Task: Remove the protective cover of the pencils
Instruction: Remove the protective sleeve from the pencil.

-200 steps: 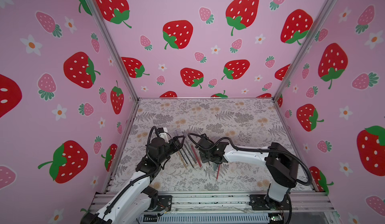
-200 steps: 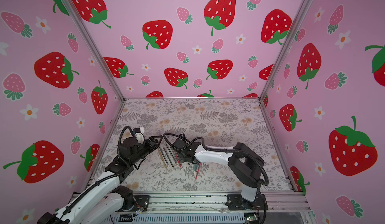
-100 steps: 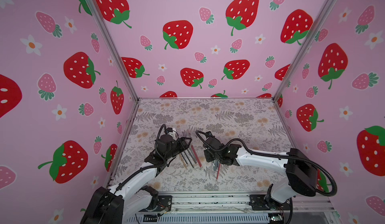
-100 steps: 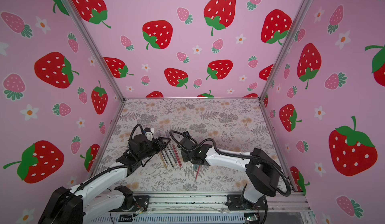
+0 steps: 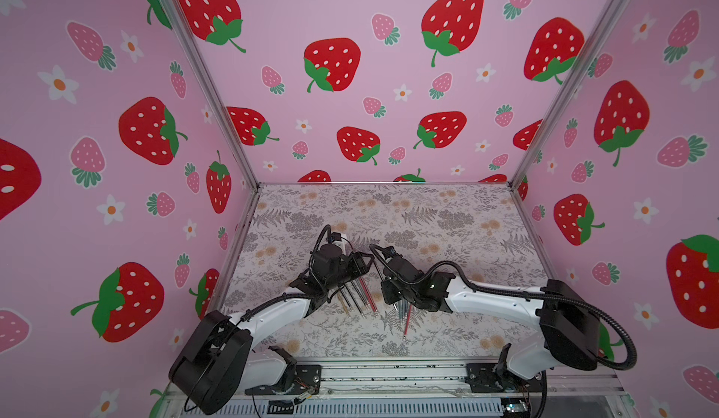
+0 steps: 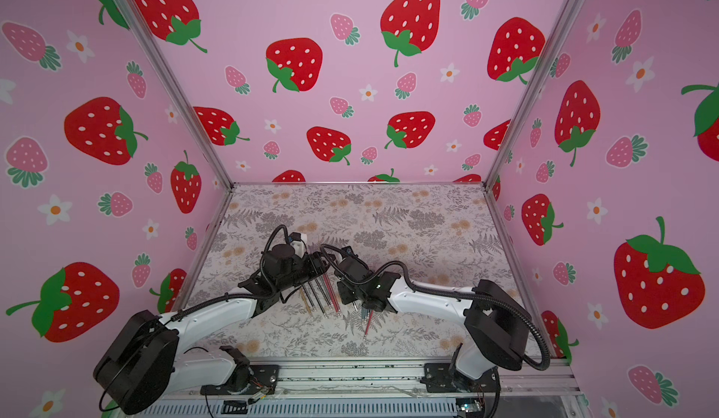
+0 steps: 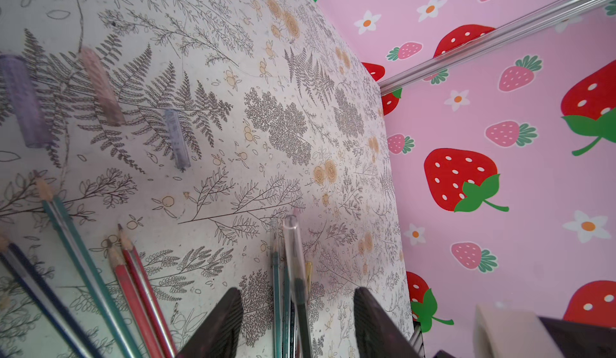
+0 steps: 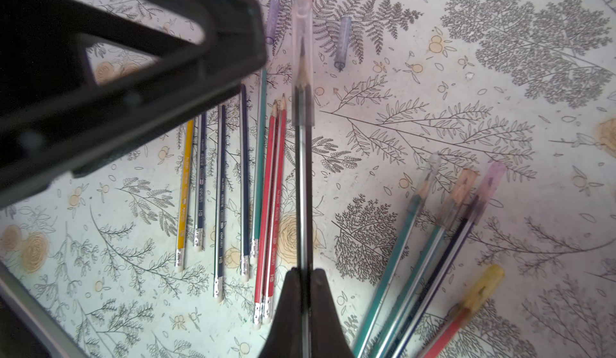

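Both arms have stretched forward from the near edge since a second ago, elbows held high, and their tips have drawn closer together over the bench, whose flowered top floors the strawberry-papered booth. The left arm and right arm meet somewhat nearer the near edge than the far one, about midway between the side edges.

The left pincer stands half wide and holds nothing. In its wrist view a covered pencil tip shows in the gap between its jaws, clear of both. The right pincer is clamped narrow on a dark pencil, gripping it well back from the point and holding it above the bench.

Under the two pincers lie the rest of the pencils. The bare pencils, yellow, navy, green and red, lie side by side below the left pincer. The capped pencils lie in a loose fan just beside them, below the right pincer.

A clear cover sits on the point of the dark pencil. Several loose covers, purplish and pinkish, lie on the bench just past the pencil points, toward the far edge.
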{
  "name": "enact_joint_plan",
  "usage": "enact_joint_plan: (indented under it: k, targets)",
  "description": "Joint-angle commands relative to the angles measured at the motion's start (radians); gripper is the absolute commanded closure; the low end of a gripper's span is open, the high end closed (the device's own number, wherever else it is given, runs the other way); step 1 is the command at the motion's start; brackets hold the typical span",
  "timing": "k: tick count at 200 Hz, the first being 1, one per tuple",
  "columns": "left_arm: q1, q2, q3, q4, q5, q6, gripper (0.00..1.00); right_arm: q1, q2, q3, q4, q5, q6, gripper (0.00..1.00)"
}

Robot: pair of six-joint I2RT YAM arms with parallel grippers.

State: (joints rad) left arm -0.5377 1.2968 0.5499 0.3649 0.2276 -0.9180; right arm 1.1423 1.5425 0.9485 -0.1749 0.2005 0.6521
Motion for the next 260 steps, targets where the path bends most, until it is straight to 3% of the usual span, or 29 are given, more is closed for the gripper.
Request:
enact_joint_plan:
  k: [1,45,110,160,206,233,260]
  targets:
    - [-0.008,0.036,0.053,0.042,-0.006,-0.005,0.43,-0.003,-0.033,-0.016,0.027,-0.025,-0.01,1.0]
    - [-0.011,0.093,0.085,0.063,0.013,-0.012,0.53,-0.003,-0.043,-0.022,0.038,-0.038,-0.011,1.0]
    - [-0.011,0.106,0.095,0.054,0.014,-0.028,0.83,-0.002,-0.046,-0.023,0.043,-0.051,-0.011,1.0]
    - [-0.013,0.1,0.097,0.041,0.013,-0.041,0.85,0.004,-0.039,-0.021,0.052,-0.058,-0.014,1.0]
    - [-0.013,0.099,0.097,0.036,0.018,-0.05,0.93,0.005,-0.035,-0.021,0.055,-0.05,-0.013,0.84]
    - [-0.014,0.099,0.099,0.035,0.025,-0.051,0.93,0.005,-0.019,-0.01,0.052,-0.034,-0.014,0.69]
    - [-0.015,0.099,0.099,0.035,0.035,-0.054,0.93,0.005,0.016,0.015,0.041,-0.024,-0.02,0.63]
